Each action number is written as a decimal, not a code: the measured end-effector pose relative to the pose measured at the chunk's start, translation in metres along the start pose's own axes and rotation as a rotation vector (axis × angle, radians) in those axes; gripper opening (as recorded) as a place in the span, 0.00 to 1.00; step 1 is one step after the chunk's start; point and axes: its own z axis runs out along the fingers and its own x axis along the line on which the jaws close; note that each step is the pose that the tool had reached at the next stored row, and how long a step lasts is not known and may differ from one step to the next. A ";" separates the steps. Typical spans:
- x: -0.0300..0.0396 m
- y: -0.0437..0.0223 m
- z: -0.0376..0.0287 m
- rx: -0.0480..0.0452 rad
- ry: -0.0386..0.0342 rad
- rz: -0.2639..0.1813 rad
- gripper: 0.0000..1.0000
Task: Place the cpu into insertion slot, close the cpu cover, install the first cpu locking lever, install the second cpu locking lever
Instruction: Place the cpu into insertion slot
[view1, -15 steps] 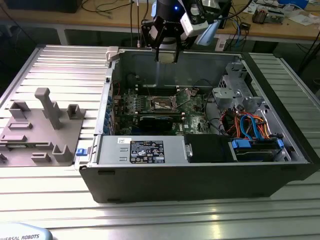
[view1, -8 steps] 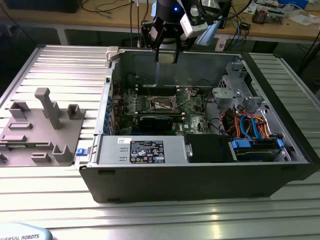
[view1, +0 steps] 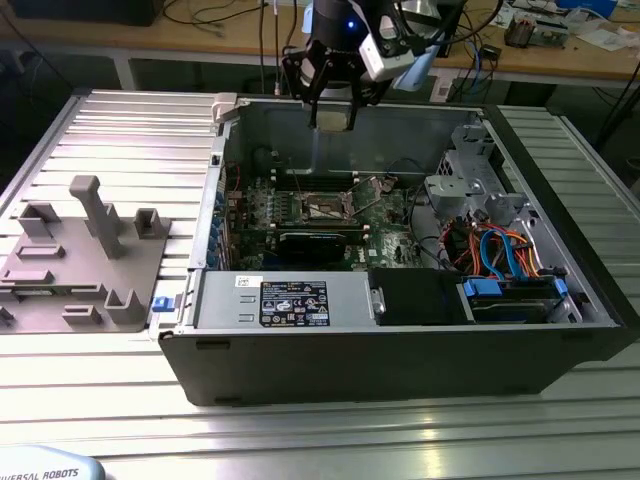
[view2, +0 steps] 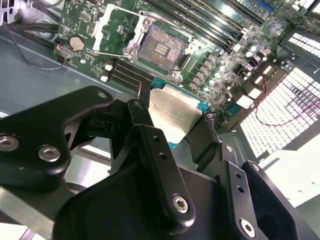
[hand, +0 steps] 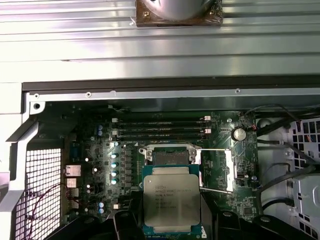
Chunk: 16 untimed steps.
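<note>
My gripper (view1: 333, 112) hangs over the motherboard in the open computer case, shut on the cpu (view1: 334, 118). In both wrist views the cpu (hand: 171, 199) (view2: 174, 116) shows its silver-grey top, clamped by its edges between my two black fingers (view2: 141, 112). The insertion slot (hand: 167, 157) (view2: 161, 46) lies uncovered on the green motherboard (view1: 385, 215), below and apart from the chip. The cpu cover (hand: 229, 170) (view2: 103, 24) is swung open beside the slot (view1: 324, 207), with thin locking levers lying loose along it.
The case's metal walls (view1: 230, 190) ring the board. Memory slots (hand: 160, 129) run beside the socket. A black card (view1: 315, 243), a power supply (view1: 285, 300), and a drive cage with coloured cables (view1: 500, 250) crowd the case. A grey fixture plate (view1: 80, 260) sits at the exterior view's left.
</note>
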 end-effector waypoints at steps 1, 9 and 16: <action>0.0000 -0.0001 0.0007 0.0000 0.0000 0.000 0.54; -0.0001 -0.0004 0.0047 0.0000 0.0000 0.000 0.54; -0.0001 -0.0008 0.0085 0.0155 -0.0004 0.000 0.54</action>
